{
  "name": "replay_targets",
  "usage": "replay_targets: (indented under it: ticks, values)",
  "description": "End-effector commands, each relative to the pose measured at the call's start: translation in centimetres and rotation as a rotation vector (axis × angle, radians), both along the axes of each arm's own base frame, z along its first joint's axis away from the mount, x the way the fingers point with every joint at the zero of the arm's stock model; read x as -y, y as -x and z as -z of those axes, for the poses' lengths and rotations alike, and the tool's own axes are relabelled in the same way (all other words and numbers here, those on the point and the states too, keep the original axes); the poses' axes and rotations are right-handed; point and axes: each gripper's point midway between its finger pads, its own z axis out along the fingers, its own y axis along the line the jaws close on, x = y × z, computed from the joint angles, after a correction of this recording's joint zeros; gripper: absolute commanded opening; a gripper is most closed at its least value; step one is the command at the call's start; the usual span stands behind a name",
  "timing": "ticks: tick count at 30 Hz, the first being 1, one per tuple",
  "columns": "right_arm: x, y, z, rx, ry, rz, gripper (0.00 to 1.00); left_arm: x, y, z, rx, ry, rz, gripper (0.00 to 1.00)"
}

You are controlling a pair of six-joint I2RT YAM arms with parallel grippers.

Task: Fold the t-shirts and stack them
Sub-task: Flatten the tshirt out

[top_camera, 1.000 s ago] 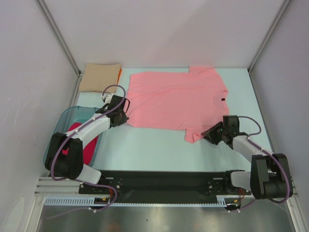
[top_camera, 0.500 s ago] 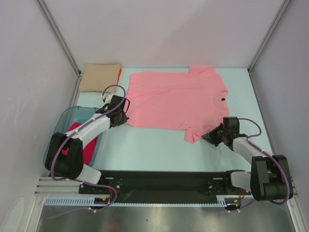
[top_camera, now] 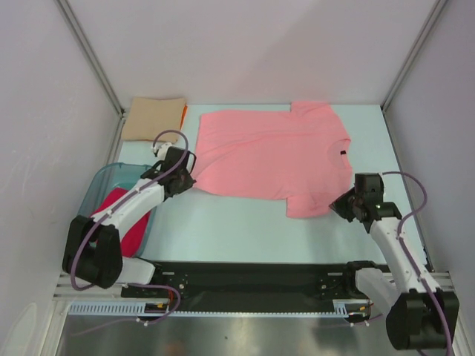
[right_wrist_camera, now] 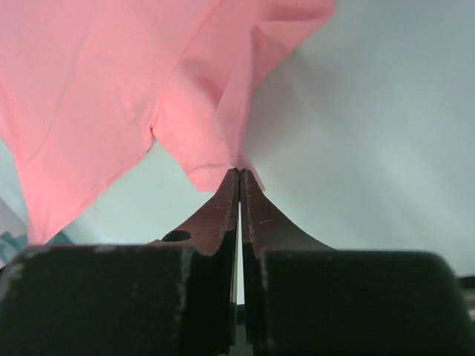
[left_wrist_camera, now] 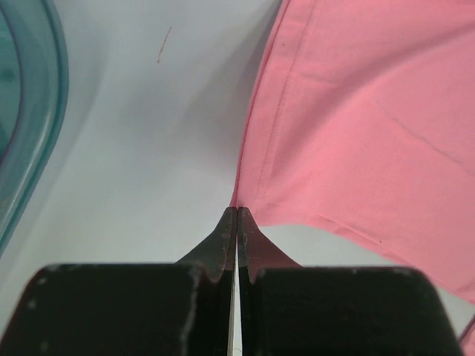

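Pale blue-green worktop [top_camera: 245,222] boxed in by white walls, carrying a salmon-pink short-sleeved t-shirt [top_camera: 271,156] spread flat across the far middle, collar to the right, small dark label [top_camera: 344,153] at the neck. Left tool [left_wrist_camera: 236,213] pressed together, clamped on the shirt's near left hem corner, near a translucent teal plastic tub [top_camera: 100,185]. Crimson-pink shirt [top_camera: 122,219] bundled inside that tub. Right tool [right_wrist_camera: 240,174] likewise squeezed tight, pinching the edge of the near sleeve, cloth rumpled around the tips. At the far left corner, a folded tan shirt [top_camera: 154,119] with an orange shirt's edge [top_camera: 184,115] peeking out along its right side, well apart from both tools.
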Motion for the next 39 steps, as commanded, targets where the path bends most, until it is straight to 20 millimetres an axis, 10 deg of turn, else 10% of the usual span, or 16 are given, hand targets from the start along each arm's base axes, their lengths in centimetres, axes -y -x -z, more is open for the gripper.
replay_targets:
  ticks: [1,18,25,39]
  values:
    - [3.3,3.5,-1.2,-0.077,0.162,0.066,0.00,-0.3,1.1,-1.3,0.030,0.019,-0.008,0.01]
    - [7.0,10.3,-9.4,0.041,0.264,0.223,0.00,-2.5,6.2,-1.2,0.027,0.060,-0.057,0.00]
    - [5.6,12.5,-8.5,0.012,0.216,0.165,0.00,-2.6,7.0,-0.6,0.016,0.062,-0.051,0.00]
    - [4.0,6.5,-5.7,0.019,0.203,-0.052,0.00,-2.3,5.8,0.3,-0.027,0.028,-0.029,0.00]
